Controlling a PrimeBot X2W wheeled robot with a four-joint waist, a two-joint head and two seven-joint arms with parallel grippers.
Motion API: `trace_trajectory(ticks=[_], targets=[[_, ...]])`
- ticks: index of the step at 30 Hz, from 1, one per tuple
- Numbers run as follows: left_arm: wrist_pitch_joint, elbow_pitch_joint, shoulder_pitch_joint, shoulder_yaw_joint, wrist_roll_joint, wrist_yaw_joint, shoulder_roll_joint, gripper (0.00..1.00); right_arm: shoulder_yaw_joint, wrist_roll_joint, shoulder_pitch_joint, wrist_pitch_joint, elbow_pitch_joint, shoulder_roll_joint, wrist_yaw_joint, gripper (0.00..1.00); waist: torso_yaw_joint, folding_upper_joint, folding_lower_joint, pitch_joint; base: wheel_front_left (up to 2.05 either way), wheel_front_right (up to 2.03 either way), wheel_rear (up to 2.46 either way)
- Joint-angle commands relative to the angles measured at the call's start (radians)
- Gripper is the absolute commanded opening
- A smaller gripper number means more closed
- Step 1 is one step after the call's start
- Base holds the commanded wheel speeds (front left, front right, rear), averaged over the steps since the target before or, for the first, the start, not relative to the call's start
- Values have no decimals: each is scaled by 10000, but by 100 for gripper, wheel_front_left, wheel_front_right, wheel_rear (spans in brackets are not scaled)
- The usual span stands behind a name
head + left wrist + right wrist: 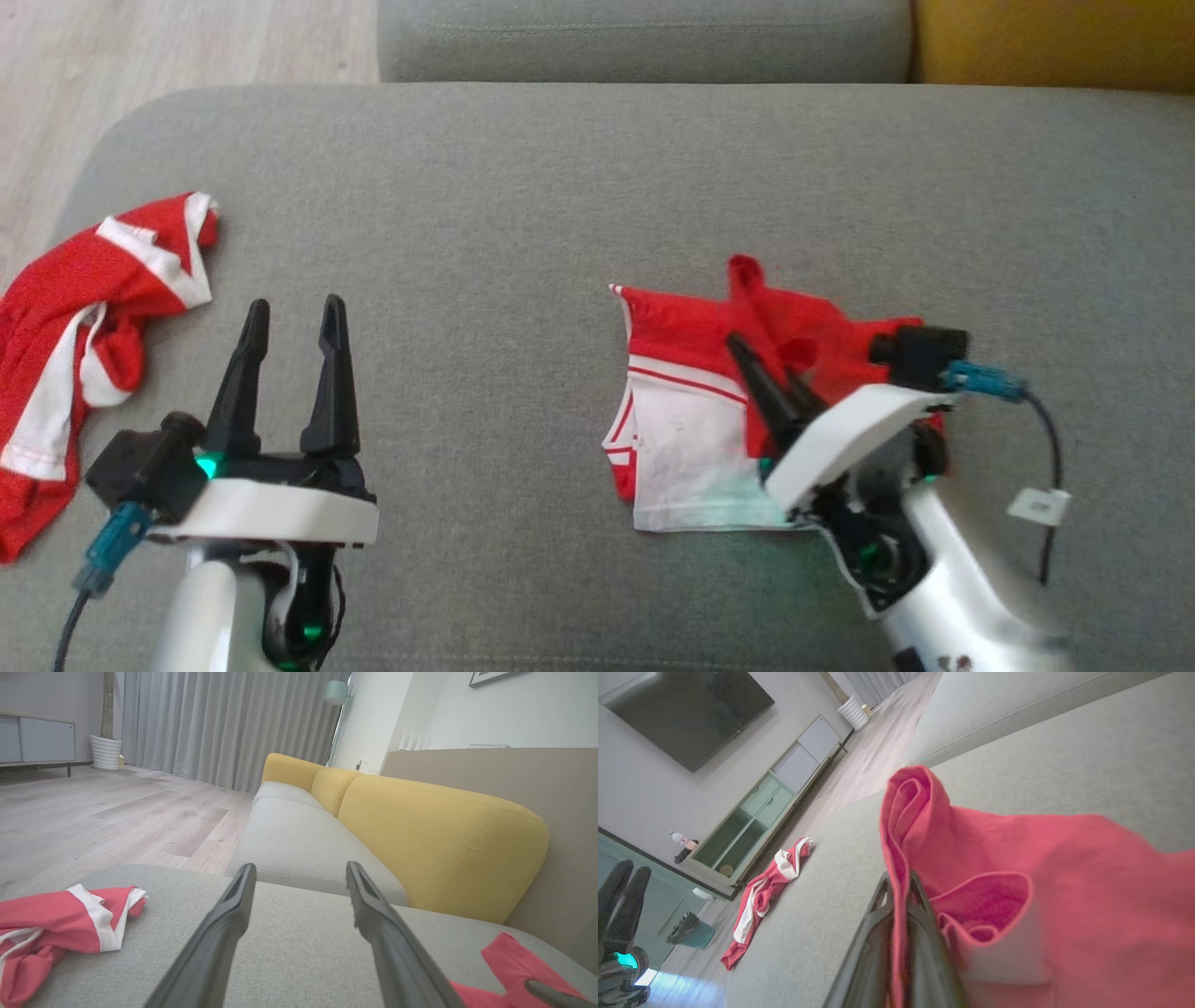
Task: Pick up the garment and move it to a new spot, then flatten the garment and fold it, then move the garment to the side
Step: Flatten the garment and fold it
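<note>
A red and white garment [695, 411] lies crumpled on the grey sofa seat [523, 215], right of centre. My right gripper [747, 350] is shut on a red fold of that garment [971, 858], and the cloth runs up between its two fingers [924, 933] in the right wrist view. My left gripper [294, 313] stands open over bare cushion at the lower left, its fingers [233, 905] apart with nothing between them. The red corner [511, 956] of the held garment shows at the lower right of the left wrist view.
A second red and white garment [84, 345] lies bunched at the seat's left edge [70, 924] [761, 896]. Yellow back cushions [434, 835] rise on the right. Wooden floor [121, 56] lies beyond the seat's left and far edges.
</note>
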Motion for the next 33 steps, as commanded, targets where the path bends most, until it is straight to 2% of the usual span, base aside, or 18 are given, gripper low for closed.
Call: trace_trajectory(ticks=[1, 6, 7, 8, 12, 14, 20, 24, 27, 33], targets=[[-122, -327, -379, 208, -45, 17, 67, 100, 527, 235, -624, -387, -54, 44, 67, 0, 140, 0, 0, 136, 0, 0, 0], [-122, -245, -424, 122, -68, 0, 67, 100, 1369, 447, -1135, -1278, 1254, 44, 67, 0, 388, 0, 0, 253, 0, 0, 0], [-122, -236, -423, 135, -81, -1, 66, 100, 1537, 459, -1219, -1354, 1520, 44, 67, 16, 422, 0, 0, 266, 0, 0, 0], [-122, -227, -425, 142, -91, -2, 66, 100, 1711, 501, -1297, -1421, 1728, 44, 67, 100, 447, 0, 0, 279, 0, 0, 0], [-122, -169, -395, 151, -115, -9, 66, 100, 2353, 882, -1520, -1681, 2176, 44, 67, 100, 490, 0, 0, 250, 0, 0, 0], [-122, -139, -350, 192, -125, -4, 66, 100, 2726, 665, -1690, -1861, 2268, 45, 67, 100, 451, 0, 0, 184, 0, 0, 0], [-122, -130, -243, 254, -173, 73, 66, 100, 3374, 746, -1898, -1821, 1726, 45, 67, 100, 70, 0, 0, -86, 0, 0, 0], [-122, -219, -248, 268, -211, 130, 66, 100, 2972, 410, -2081, -1750, 1581, 45, 67, 100, -194, 0, 0, -202, 0, 0, 0], [-122, -285, -208, 303, -209, 180, 66, 100, 2167, -178, -2220, -1588, 1366, 45, 67, 100, -453, 0, 0, -312, 0, 0, 0], [-122, -391, -170, 346, -224, 214, 66, 100, -60, -2832, -2103, -742, 403, 38, 67, 100, -816, 0, 0, -414, 0, 0, 0]])
